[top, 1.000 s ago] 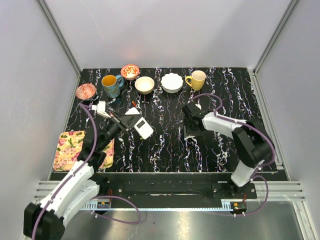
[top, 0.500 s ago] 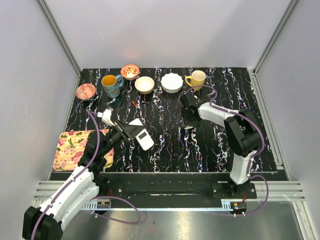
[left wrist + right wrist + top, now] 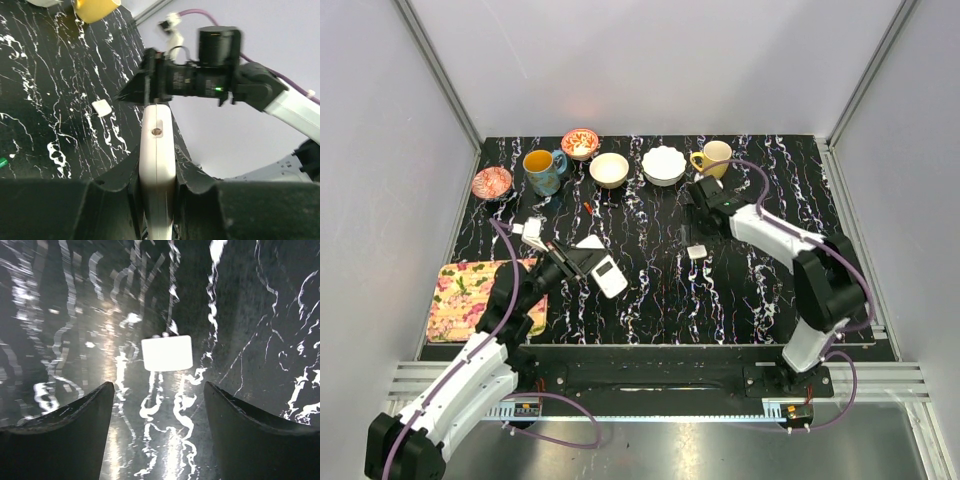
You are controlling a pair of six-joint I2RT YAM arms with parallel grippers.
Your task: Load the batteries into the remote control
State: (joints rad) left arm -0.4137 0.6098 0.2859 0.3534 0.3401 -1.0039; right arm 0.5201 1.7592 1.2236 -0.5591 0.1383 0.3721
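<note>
My left gripper is shut on the white remote control and holds it flat above the table's left half. In the left wrist view the remote control is squeezed between the two jaws of the left gripper. A thin white cover panel lies flat on the black table. My right gripper hovers just beyond the panel, open and empty. The right wrist view shows the panel ahead of the right gripper. I cannot make out the batteries; a tiny green tip shows at the left edge.
Along the far edge stand a red patterned dish, a blue mug, a red bowl, a cream bowl, a white scalloped bowl and a yellow mug. A floral cloth lies at the near left. A small red piece lies nearby.
The right gripper has opened and let go of the white cover panel, which now lies on the table, and has drawn back towards the far side. The left arm still grips the remote.
</note>
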